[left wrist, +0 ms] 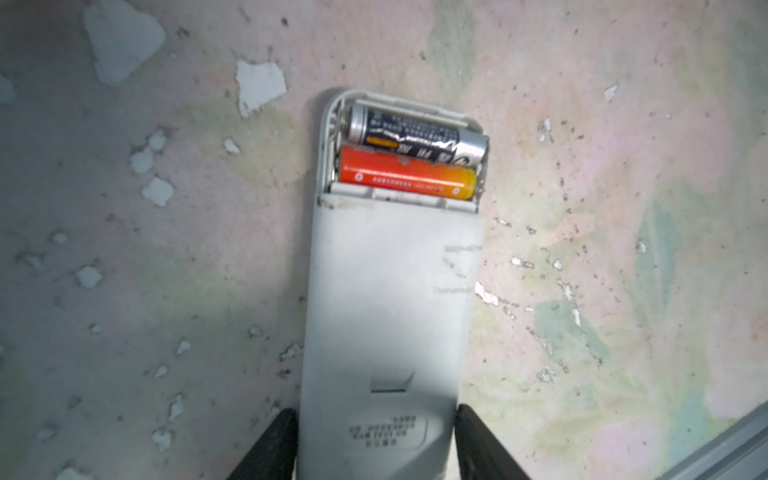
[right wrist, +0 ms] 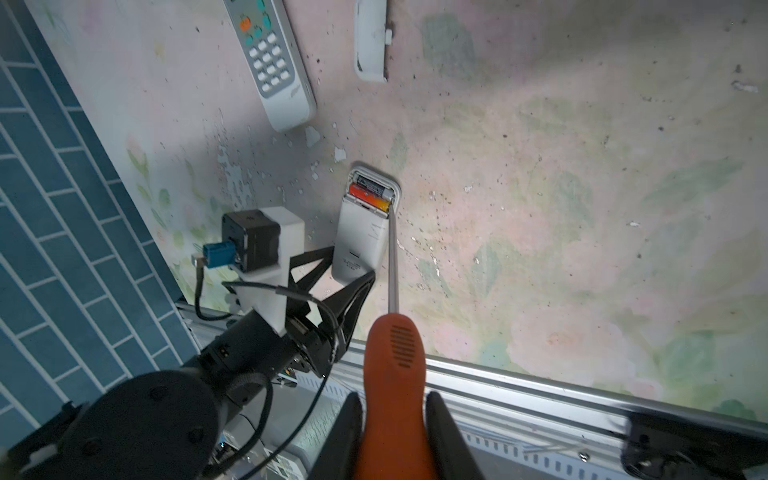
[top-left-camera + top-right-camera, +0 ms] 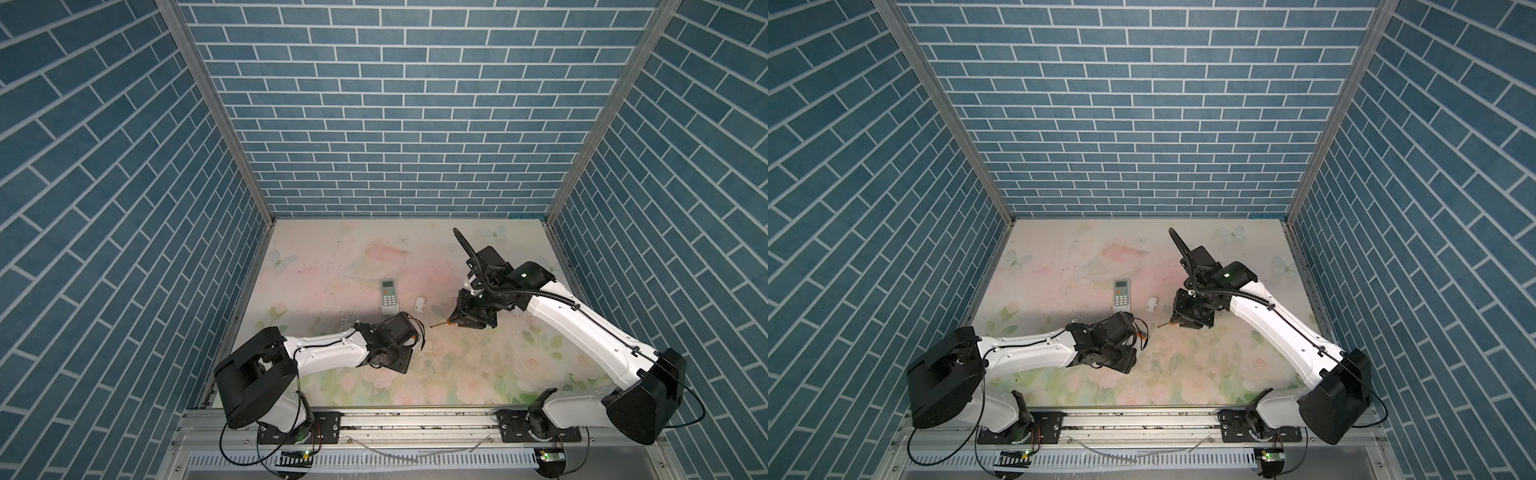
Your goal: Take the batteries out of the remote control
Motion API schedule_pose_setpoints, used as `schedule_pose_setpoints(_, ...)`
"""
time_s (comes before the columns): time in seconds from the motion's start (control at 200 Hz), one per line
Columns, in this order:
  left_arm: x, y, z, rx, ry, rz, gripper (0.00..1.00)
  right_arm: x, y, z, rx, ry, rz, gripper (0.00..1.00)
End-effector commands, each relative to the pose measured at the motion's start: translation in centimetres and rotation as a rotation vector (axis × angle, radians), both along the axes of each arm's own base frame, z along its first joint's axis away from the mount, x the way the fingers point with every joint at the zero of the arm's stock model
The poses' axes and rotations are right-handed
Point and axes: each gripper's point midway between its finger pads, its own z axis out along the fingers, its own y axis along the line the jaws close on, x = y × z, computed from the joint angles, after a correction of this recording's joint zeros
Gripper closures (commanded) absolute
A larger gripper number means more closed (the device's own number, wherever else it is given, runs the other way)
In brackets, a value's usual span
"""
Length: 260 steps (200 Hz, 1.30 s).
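My left gripper (image 1: 374, 415) is part open around a white remote control (image 1: 390, 291) that lies face down on the table. The remote's battery bay is uncovered. Two batteries lie side by side in it: a dark one with silver ends (image 1: 415, 135) and an orange one (image 1: 407, 176). My right gripper (image 2: 395, 399) is shut on the orange handle of a screwdriver (image 2: 395, 365). The screwdriver's thin shaft (image 2: 392, 257) is in the air to the remote's right, and its tip is still short of the bay. In both top views the left wrist hides this remote.
A second remote (image 3: 387, 296) lies face up behind the left arm. A small white cover (image 3: 420, 304) lies to its right. The metal rail (image 2: 540, 382) runs along the table's front edge. Blue brick walls close in the left, right and back sides.
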Motion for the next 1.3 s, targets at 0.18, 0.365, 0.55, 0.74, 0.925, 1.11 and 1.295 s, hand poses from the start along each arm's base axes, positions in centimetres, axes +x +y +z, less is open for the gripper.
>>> schedule_pose_setpoints(0.18, -1.6, 1.5, -3.3, 0.064, 0.055, -0.032, 0.42, 1.2, 1.1, -0.4, 0.037, 0.01, -0.113, 1.0)
schedule_pose_setpoints(0.365, -1.9, 1.7, -4.0, 0.106, 0.081, -0.053, 0.38, 1.2, 1.1, -0.6, 0.027, 0.013, -0.098, 1.0)
schedule_pose_setpoints(0.55, -2.2, 2.0, -4.4, 0.145, 0.084, -0.061, 0.37, 1.0, 0.8, -0.9, 0.023, 0.013, -0.103, 1.0)
schedule_pose_setpoints(0.74, -3.1, 2.8, -4.9, 0.207, 0.085, -0.086, 0.36, 0.6, 0.8, -0.8, 0.032, 0.017, -0.097, 1.0)
schedule_pose_setpoints(0.925, -3.8, 3.9, -4.9, 0.27, 0.074, -0.087, 0.35, 0.5, 0.7, -0.7, 0.036, 0.012, -0.098, 1.0)
schedule_pose_setpoints(1.11, -4.0, 4.9, -5.4, 0.326, 0.066, -0.06, 0.34, 0.4, 0.8, -1.0, 0.031, 0.014, -0.092, 1.0)
schedule_pose_setpoints(1.295, -4.8, 5.4, -6.6, 0.36, 0.08, -0.055, 0.2, 0.2, 1.2, -1.3, 0.012, 0.022, -0.066, 1.0)
